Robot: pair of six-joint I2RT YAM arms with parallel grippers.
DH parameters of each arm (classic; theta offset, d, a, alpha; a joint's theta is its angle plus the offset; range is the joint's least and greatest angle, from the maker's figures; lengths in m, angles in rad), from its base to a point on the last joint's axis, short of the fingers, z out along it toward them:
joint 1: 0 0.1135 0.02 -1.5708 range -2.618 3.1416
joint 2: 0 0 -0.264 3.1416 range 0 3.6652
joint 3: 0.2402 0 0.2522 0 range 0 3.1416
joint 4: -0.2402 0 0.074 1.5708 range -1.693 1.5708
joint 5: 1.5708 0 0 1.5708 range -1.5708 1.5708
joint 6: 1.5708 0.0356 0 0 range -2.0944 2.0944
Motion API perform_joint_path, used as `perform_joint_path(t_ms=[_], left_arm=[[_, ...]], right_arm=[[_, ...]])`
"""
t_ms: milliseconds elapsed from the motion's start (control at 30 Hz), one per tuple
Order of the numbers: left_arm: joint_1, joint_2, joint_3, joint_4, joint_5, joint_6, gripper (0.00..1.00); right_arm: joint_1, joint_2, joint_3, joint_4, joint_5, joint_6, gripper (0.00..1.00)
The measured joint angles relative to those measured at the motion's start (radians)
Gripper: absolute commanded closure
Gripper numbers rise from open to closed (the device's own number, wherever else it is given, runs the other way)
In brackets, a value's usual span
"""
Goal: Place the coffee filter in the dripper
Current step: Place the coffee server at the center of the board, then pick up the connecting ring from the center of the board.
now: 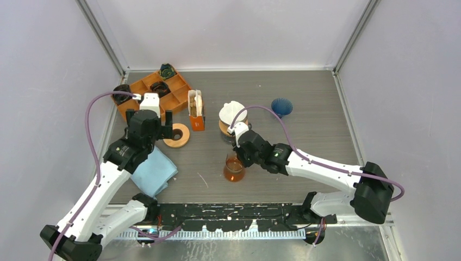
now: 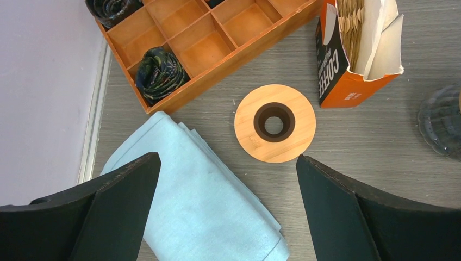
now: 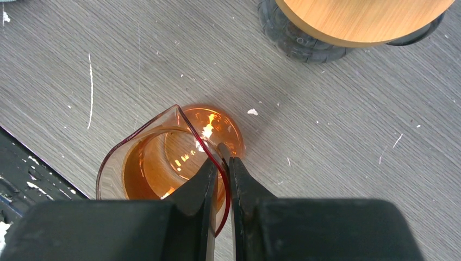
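Observation:
A white coffee filter (image 1: 232, 110) lies on top of a stack made of a wooden disc (image 3: 364, 19) over a dark ribbed glass dripper (image 3: 296, 41), at the table's middle. My right gripper (image 1: 237, 157) (image 3: 223, 157) is just in front of that stack. It is shut on the rim of an upright orange glass vessel (image 1: 234, 169) (image 3: 163, 163), one finger inside and one outside. My left gripper (image 1: 150, 117) (image 2: 228, 185) hangs open and empty over a folded blue cloth (image 2: 206, 206), near a wooden ring (image 2: 274, 122).
An orange box of coffee filters (image 1: 196, 110) (image 2: 353, 49) stands left of the stack. A blue ribbed dripper (image 1: 281, 106) lies behind and to its right. A wooden compartment tray (image 1: 157, 89) (image 2: 217, 32) holding dark rolled items sits at the back left, by the wall.

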Motion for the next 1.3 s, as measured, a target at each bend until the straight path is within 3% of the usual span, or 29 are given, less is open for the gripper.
perform_joint_path(t_ms=[233,467,933,1133,1300], left_arm=[[0.016,0.021,0.0,0.0,0.001,-0.003,0.01],[0.046,0.065,0.002,-0.002,0.039,-0.04,0.01],[0.079,0.21,0.028,0.0,0.128,-0.216,0.01],[0.154,0.285,0.017,0.011,0.174,-0.285,0.01],[0.24,0.383,0.002,0.034,0.255,-0.348,0.01]], right_arm=[[0.0,0.015,0.0,0.035,0.023,-0.002,0.65],[0.0,0.001,0.0,0.05,0.04,-0.002,0.55],[0.0,-0.169,-0.067,0.115,0.157,-0.011,0.24],[0.0,-0.229,-0.12,0.129,0.25,-0.029,0.06],[0.0,-0.29,-0.165,0.151,0.314,-0.046,0.02]])
